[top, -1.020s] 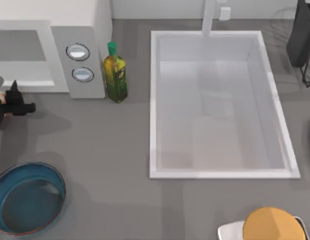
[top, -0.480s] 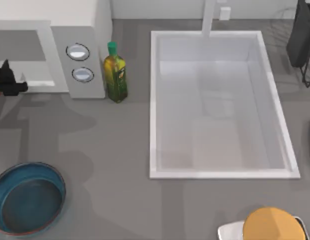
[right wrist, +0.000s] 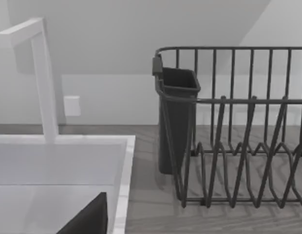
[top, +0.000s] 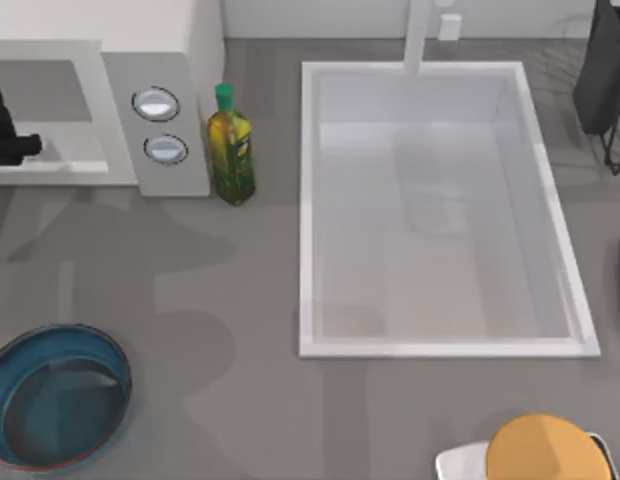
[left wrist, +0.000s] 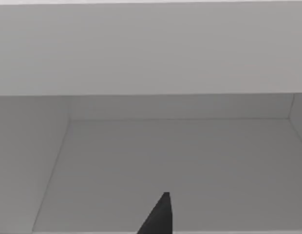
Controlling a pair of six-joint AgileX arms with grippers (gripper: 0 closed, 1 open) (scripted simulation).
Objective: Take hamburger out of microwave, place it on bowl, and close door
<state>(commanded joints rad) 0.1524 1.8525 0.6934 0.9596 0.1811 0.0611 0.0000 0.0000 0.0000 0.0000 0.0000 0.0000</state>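
Microwave (top: 100,95) is sitting at the table's far left, cut off by the top view's edge; one left gripper (top: 8,140) is reaching into its cavity, fingers unreadable. One bowl (top: 52,398) is lying near left, two dials (top: 156,103) beside one bottle (top: 230,150). Left wrist view is facing the cavity (left wrist: 170,165), one fingertip (left wrist: 158,217) poking in. Right wrist view is facing one rack (right wrist: 238,141), sink (right wrist: 58,170).

The top view looks straight down on the microwave (top: 100,110) and sink (top: 445,210). The left wrist view faces closely into the microwave cavity (left wrist: 175,165). The right wrist view looks low across the sink's rim (right wrist: 122,180) toward a dish rack (right wrist: 238,146).
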